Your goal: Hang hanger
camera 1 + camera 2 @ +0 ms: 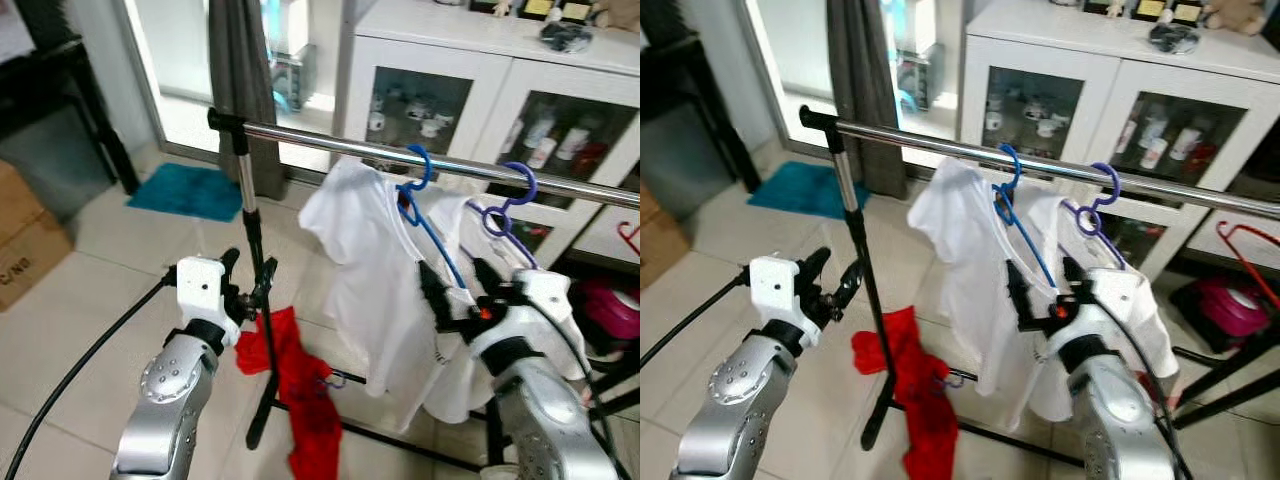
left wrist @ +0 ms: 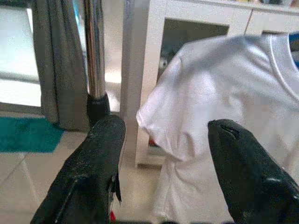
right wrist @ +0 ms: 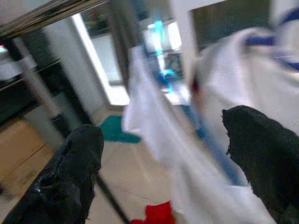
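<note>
A chrome rail (image 1: 320,143) runs across a clothes rack. A blue hanger (image 1: 420,168) hooks over the rail and carries a white shirt (image 1: 360,260). To its right hangs a purple hanger (image 1: 513,196) with another white shirt. My right gripper (image 1: 455,285) is open just in front of these shirts, with the lower end of the blue hanger between its fingers (image 3: 70,177). My left gripper (image 1: 248,283) is open beside the rack's upright pole (image 1: 250,230), holding nothing. A red garment (image 1: 300,385) lies on the rack's base and the floor.
A white cabinet (image 1: 500,60) with glass doors stands behind the rack. A grey curtain (image 1: 235,70) and a teal mat (image 1: 190,190) are at the back left, a cardboard box (image 1: 25,240) at far left. A red hanger (image 1: 1245,245) shows at far right.
</note>
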Controlling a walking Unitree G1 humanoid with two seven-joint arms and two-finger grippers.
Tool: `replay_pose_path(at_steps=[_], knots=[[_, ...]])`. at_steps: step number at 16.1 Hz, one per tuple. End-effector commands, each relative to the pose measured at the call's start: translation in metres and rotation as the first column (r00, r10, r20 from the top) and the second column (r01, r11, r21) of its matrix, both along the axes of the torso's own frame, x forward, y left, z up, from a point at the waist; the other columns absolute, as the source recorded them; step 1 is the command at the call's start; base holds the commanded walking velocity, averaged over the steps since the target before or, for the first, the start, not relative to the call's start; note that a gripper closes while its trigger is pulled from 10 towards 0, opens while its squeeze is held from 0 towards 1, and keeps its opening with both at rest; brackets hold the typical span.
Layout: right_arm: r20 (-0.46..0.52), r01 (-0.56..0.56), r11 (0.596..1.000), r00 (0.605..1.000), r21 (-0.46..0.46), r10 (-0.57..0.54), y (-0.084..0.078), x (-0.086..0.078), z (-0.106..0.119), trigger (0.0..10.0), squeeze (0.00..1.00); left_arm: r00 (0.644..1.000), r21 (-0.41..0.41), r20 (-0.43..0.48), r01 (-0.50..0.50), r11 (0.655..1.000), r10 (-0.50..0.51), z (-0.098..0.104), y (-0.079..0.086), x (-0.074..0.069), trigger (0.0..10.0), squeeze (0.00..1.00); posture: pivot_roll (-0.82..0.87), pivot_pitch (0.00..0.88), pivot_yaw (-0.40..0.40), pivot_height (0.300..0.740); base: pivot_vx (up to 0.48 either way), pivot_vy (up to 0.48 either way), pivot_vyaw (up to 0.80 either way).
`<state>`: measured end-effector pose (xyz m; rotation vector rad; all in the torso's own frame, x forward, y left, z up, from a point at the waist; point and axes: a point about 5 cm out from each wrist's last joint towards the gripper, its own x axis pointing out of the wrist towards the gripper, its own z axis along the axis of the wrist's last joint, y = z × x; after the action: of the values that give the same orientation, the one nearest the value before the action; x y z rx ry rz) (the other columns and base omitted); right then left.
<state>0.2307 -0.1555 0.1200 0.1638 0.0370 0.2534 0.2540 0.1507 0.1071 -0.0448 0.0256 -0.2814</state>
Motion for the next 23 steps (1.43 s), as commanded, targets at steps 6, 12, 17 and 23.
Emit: replay_pose_path(at_steps=[6, 12, 17, 23], knots=[[0.014, -0.129, 0.991, 0.992, 0.024, 0.128, 0.019, 0.013, 0.012, 10.0, 1.0, 0.999, 0.009, 0.017, -0.032, 0.999, 0.032, 0.009, -0.006, -0.008, 10.0, 1.0, -0.11, 0.0, -0.072, 0.74, 0.0, 0.0, 0.0], [0.032, -0.063, 0.994, 0.998, 0.092, 0.061, 0.024, 0.016, 0.022, 10.0, 1.0, 0.998, 0.04, 0.043, 0.038, 0.998, -0.04, 0.025, 0.0, -0.001, 10.0, 0.93, -0.08, 0.0, -0.12, 0.74, 0.0, 0.0, 0.0], [0.01, -0.088, 0.993, 0.996, -0.082, 0.089, 0.023, 0.065, 0.031, 10.0, 1.0, 0.992, 0.06, 0.0, 0.123, 0.991, -0.124, 0.024, 0.012, 0.017, 10.0, 0.81, -0.06, 0.0, -0.093, 0.74, 0.0, 0.0, 0.0], [-0.082, 0.008, 0.981, 0.996, -0.196, -0.025, -0.005, 0.103, 0.041, 10.0, 1.0, 0.885, 0.089, -0.092, 0.463, 0.882, -0.456, 0.035, 0.009, 0.001, 10.0, 0.0, -0.04, 0.0, -0.112, 0.74, 0.0, 0.0, 0.0]])
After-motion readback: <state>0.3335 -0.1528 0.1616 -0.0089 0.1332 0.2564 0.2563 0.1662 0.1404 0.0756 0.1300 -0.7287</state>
